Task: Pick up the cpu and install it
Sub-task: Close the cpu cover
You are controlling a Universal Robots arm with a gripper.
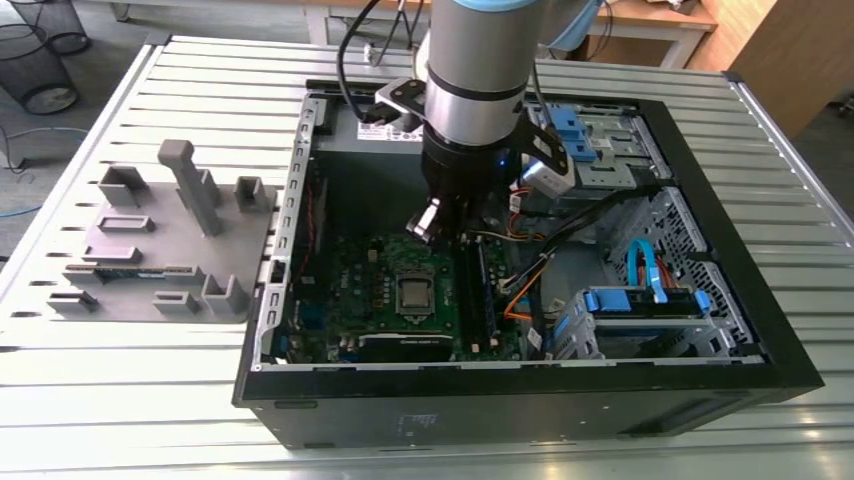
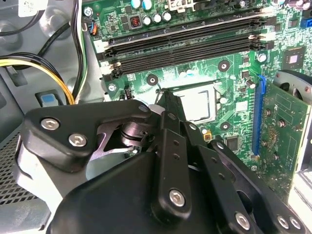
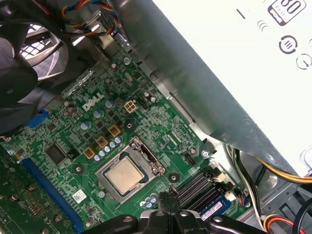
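Hovering over the green board (image 3: pixel 161 131), the pincer (image 2: pixel 168 97) looks pinched shut with nothing in it. The chip (image 3: pixel 122 174) sits in its socket just beyond the tips. I'd guess it's light, stiff and delicate underneath, so grab the edges. Room's tight: memory sticks (image 2: pixel 185 46) close by, case (image 1: pixel 534 395) walls all round.

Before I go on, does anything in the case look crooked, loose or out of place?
Nothing stands out. The cpu lies flat and square in its socket on the motherboard, and the gripper hovers close beside it.
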